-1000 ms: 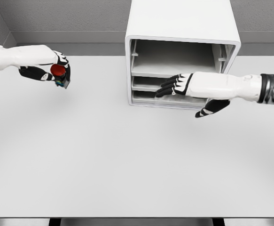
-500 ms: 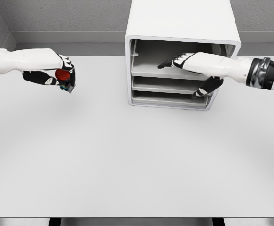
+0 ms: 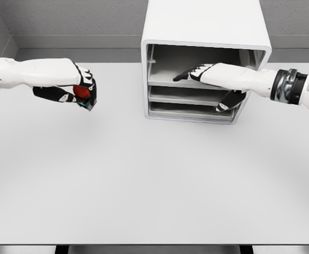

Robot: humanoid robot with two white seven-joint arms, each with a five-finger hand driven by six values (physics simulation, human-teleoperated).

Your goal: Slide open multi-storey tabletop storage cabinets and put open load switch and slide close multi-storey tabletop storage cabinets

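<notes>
Item: storage cabinet (image 3: 204, 32), white, 3 shelves, standing at the back of the counter (image 3: 143, 180); front is showing open, shelves lying flush inside; right hand (image 3: 196, 73) is reaching in over the top shelf (image 3: 167, 80), fingers spread flat, thumb hanging below near the middle shelf, gripping nothing; left hand (image 3: 77, 90) is hovering well left of the cabinet, above the counter, fingers closing around the load switch (image 3: 81, 92), red button facing out. Handling note, as judgement: right hand should be hooking the shelf's front lip squarely and drawing it straight outward, avoiding any twist that would be jamming it; left hand should be keeping the switch level and waiting clear of the sliding path.
</notes>
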